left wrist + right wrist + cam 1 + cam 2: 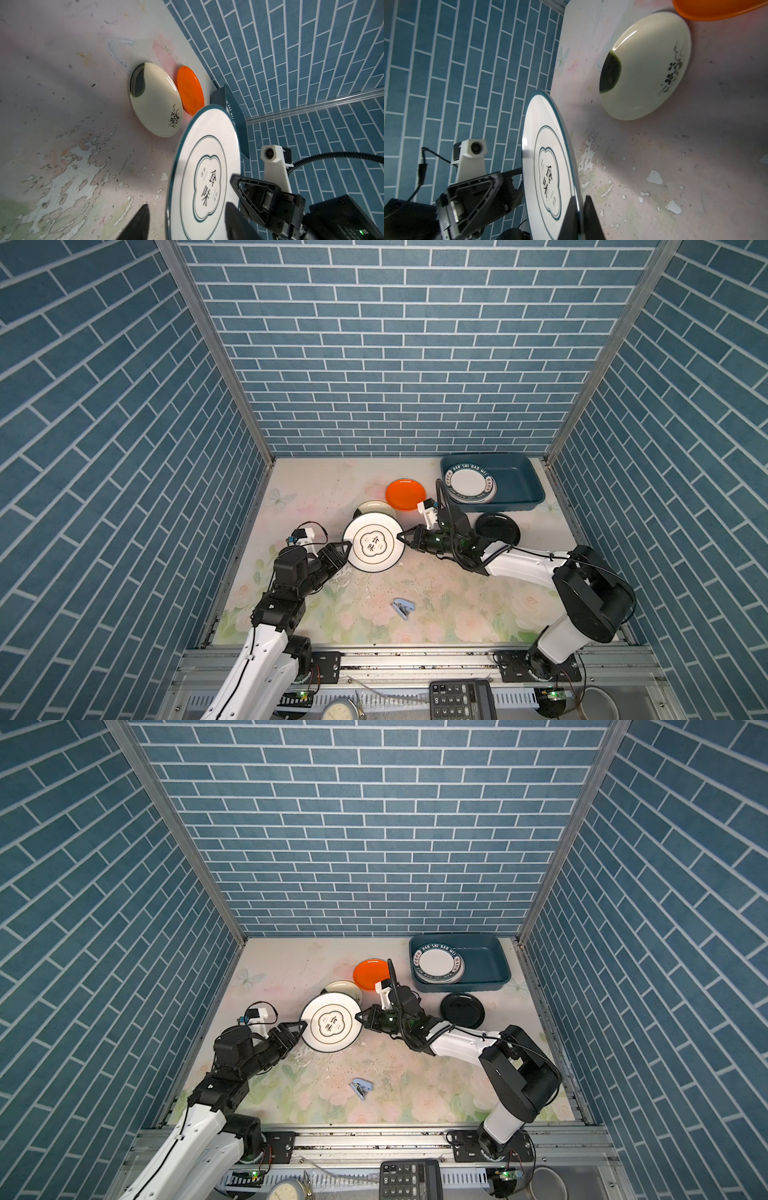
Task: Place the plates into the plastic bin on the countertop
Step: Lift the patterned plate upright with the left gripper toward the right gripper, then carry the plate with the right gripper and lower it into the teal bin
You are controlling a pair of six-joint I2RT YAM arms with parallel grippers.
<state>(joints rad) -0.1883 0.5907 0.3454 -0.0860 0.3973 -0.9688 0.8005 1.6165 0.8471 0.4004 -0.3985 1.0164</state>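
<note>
Pinching the white plate's (pixel 372 542) rim, the right gripper (pixel 400 536) holds it above the countertop (pixel 316 489), well short of the plastic bin (pixel 517 483), while the left gripper (pixel 348 549), jaws spread, straddles the edge farthest from that bin, apparently mid-handover.

Arm shells (pixel 266 655): white, smooth, covering the long links.
Joint housings (pixel 590 597): black, rounded, bulky.
Left gripper (pixel 348 553): black, with triangular open-frame fingers.
Right gripper (pixel 400 536): black, same fingers; small silver screws on its body.
Wrist camera mounts (pixel 471 153): white, boxy, each with a round dark lens.
Conduit (pixel 496 553): black corrugated hose along the right arm.
Wire (pixel 423 158): thin, black, beside the left arm's mount.
Green light (pixel 362 231): small, perhaps a status lamp.
</note>
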